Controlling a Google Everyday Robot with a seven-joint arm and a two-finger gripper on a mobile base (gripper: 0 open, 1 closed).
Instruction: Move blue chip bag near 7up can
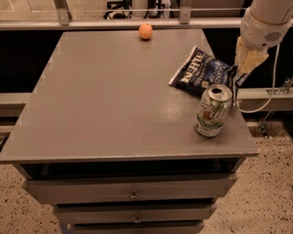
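Sitting alone at the far edge of the table is a small orange ball, well apart from everything that matters here. To its right, close to the right edge, the chip bag lies at a slant, dark blue with white trim. Its right end points toward the gripper, and its near side is just behind the can. The can stands upright near the front right corner with its top open.

The gripper hangs at the bag's right end over the table's right edge, below the pale arm. It is shut, pinching the bag.

The bag already looks near the can, so the step in hand seems to be setting it down and letting go cleanly. That calls for laying the bag flat with all of it on the table, since the right edge is close. The gripper should then leave upward and away from the can, which would tip at a small knock. A crinkly bag can spring or cling, so a slow release is safest.

As for writing, the bag carries large white letters turned away from the viewer, possibly "Kettle", though I cannot be sure. The can shows a green looping mark with a bit of red, and no word on it is legible.
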